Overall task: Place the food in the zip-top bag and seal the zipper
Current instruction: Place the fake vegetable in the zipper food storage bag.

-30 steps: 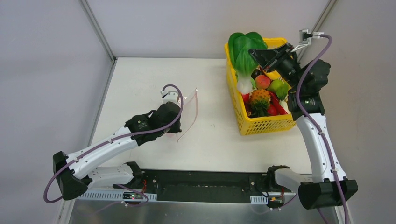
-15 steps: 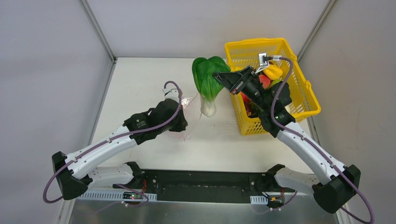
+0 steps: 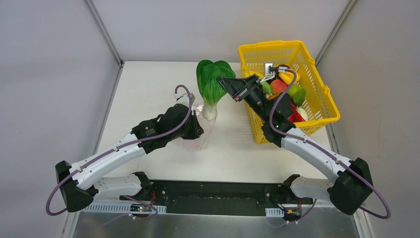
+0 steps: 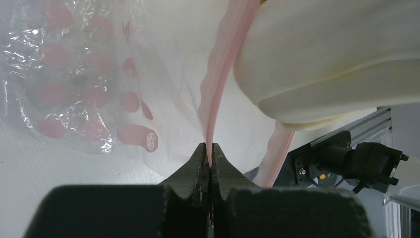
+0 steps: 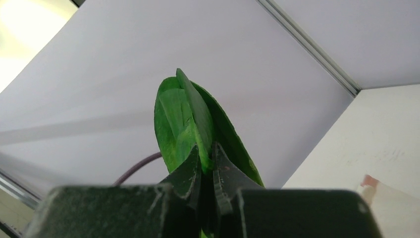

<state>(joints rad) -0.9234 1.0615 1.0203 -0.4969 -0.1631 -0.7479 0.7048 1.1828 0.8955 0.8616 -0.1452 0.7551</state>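
**While left holds the bag mouth, right holds bok choy over it**

With both fingers pressed together, the left gripper [image 4: 208,149] pinches one lip of the zipper [image 4: 224,74], the pink strip of the zip-top bag [image 4: 74,74]. No gap shows between the jaws. The strip runs up and away from the fingertips. The bag's clear, red-dotted film is crinkled to the left of it in the left wrist view. From above, the bag [image 3: 199,143] stands on the white table [image 3: 143,89] just beside the left gripper [image 3: 196,131], left of centre.

The right gripper [image 5: 204,159] is clamped on the edge of a green leaf of the toy bok choy [image 5: 184,116], jaws nearly closed with only the leaf between them. From above, the right gripper [image 3: 224,82] holds the bok choy [image 3: 208,82] upright in the air, leaves up. Its white stem end sits down at the bag's mouth. In the left wrist view the stem [image 4: 322,59] is right beside the zipper strip. Can't tell whether it touches it or has entered the bag.

The yellow basket [image 3: 270,48] sits at the far right of the table. More toy food is inside, including a red-orange fruit [image 3: 278,87], a green one [image 3: 296,92] and a yellow one [image 3: 289,77].
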